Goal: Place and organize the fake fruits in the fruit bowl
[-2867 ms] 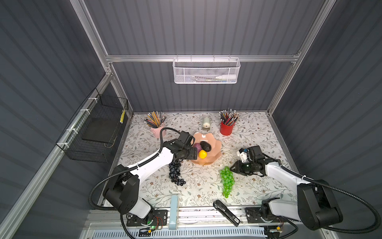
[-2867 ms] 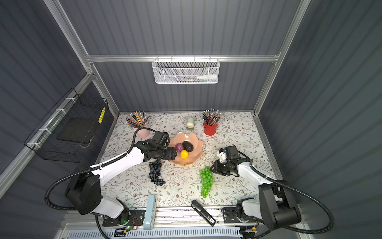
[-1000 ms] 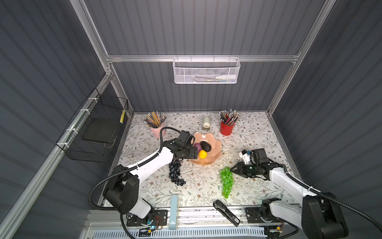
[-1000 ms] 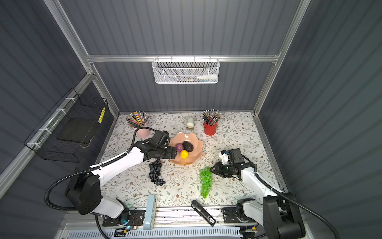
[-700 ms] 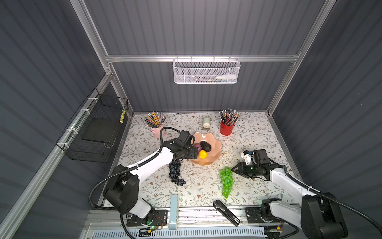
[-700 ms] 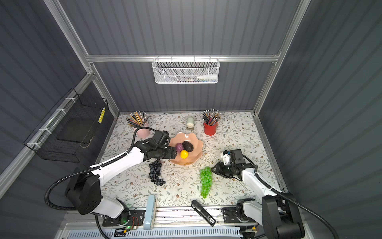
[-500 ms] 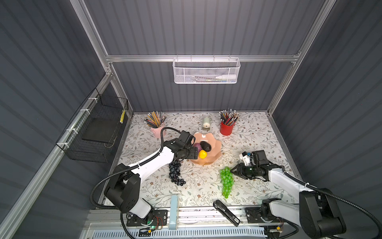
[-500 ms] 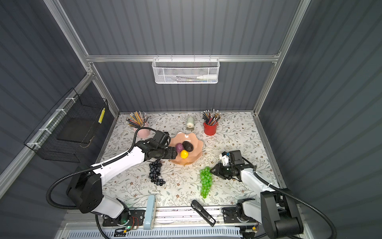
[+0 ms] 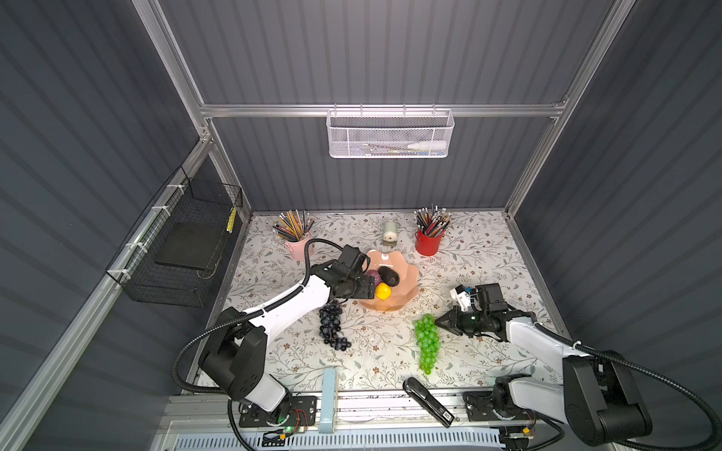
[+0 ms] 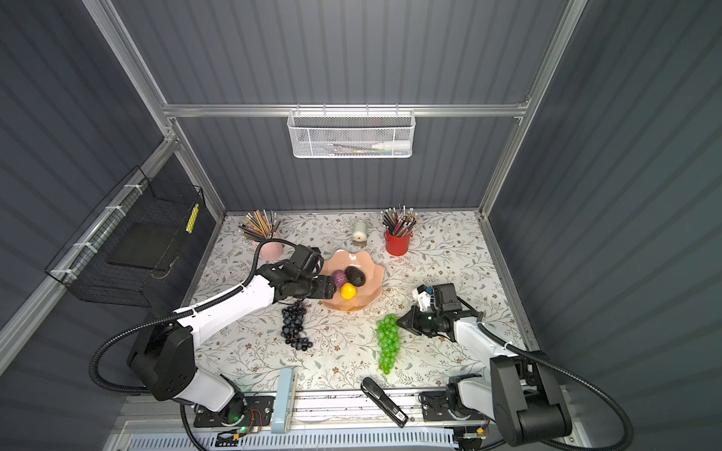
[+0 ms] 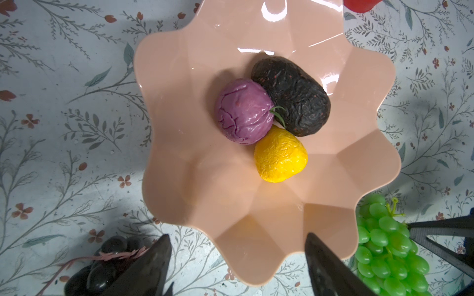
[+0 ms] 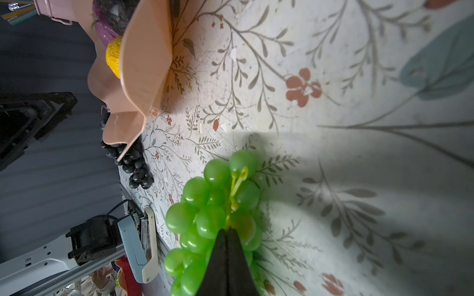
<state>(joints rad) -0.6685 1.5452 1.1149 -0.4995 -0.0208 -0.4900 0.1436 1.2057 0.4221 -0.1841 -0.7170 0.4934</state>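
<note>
- Right end effector is pinching the green grapes by the stem — bunch lying crosswise, bowl just ahead.
- Left end effector is hovering wide open over the bowl's rim.

I find no legible text in any view. Pale blue stapler carries small mark, black stapler white label, wire basket yellow tag: all too small for me to read.
</note>
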